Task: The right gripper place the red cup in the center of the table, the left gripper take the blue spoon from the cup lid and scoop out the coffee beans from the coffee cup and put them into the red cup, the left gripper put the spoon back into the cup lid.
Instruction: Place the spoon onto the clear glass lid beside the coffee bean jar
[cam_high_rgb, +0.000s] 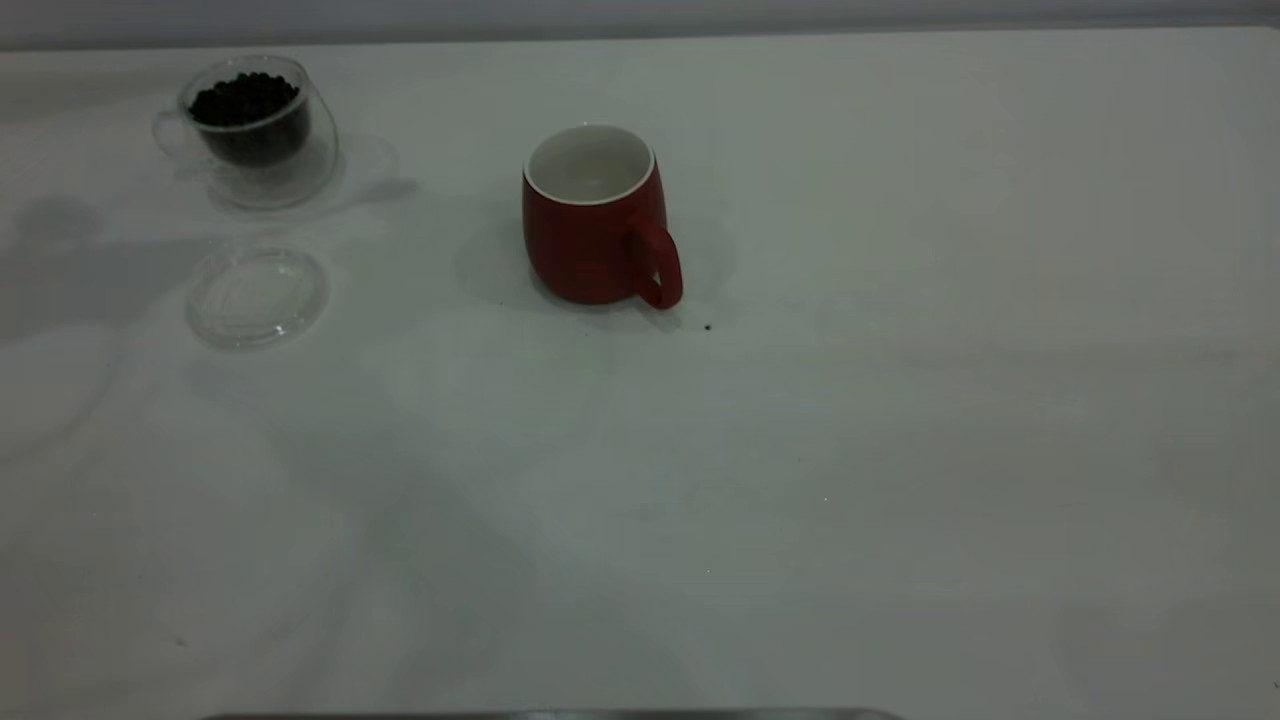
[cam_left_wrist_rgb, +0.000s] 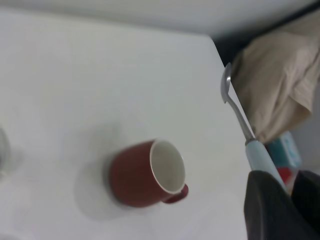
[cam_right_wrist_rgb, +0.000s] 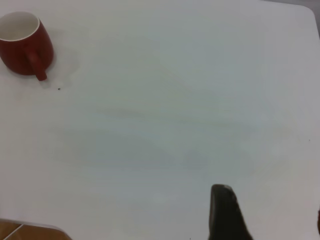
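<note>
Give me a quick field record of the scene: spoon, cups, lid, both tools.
blue spoon: held by left tool, above the table; bowl looks empty
red cup: upright mid-table, no beans visible inside
coffee cup: far left, full of coffee beans
cup lid: flat beside the coffee cup, empty
right tool: away from the red cup, holding nothing visible

left tool (cam_left_wrist_rgb: 282, 200) matte black with blunt rounded fingers, right tool (cam_right_wrist_rgb: 270, 212) a black tapering finger
</note>
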